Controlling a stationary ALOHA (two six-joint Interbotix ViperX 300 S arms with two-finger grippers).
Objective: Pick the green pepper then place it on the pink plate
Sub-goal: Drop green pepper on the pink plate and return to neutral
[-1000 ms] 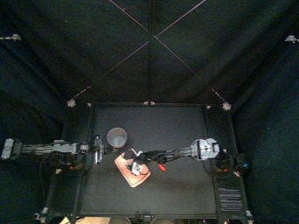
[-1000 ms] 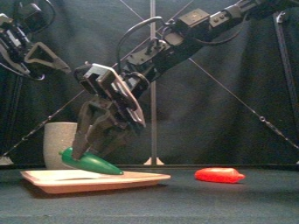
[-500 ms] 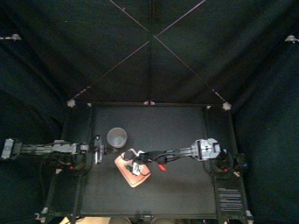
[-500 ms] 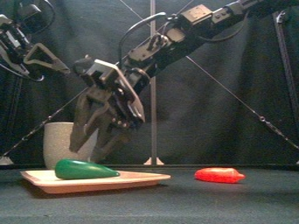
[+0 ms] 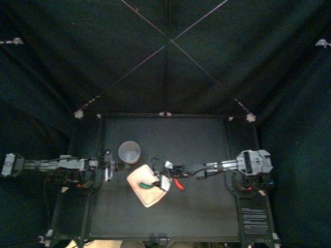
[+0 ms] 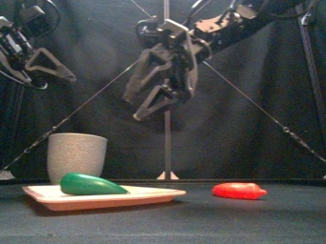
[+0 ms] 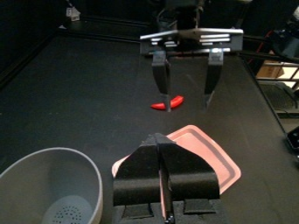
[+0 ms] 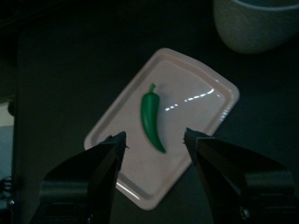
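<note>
green pepper [image 6: 91, 184], on pink plate [image 6: 159, 194] (grey cup [image 6: 76, 154] behind)

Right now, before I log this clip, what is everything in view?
green pepper: one, green, lying on the pink plate
pink plate: one, pink, on the left half of the table, in front of the cup
cup: one, grey, standing behind the plate
red toy: one, red, on the table to the right of the plate, apart from it
table: one, black, under all of these
left gripper: one, black, shut and empty, at the table's left side near the cup
right gripper: one, black, open and empty, raised over the plate
</note>
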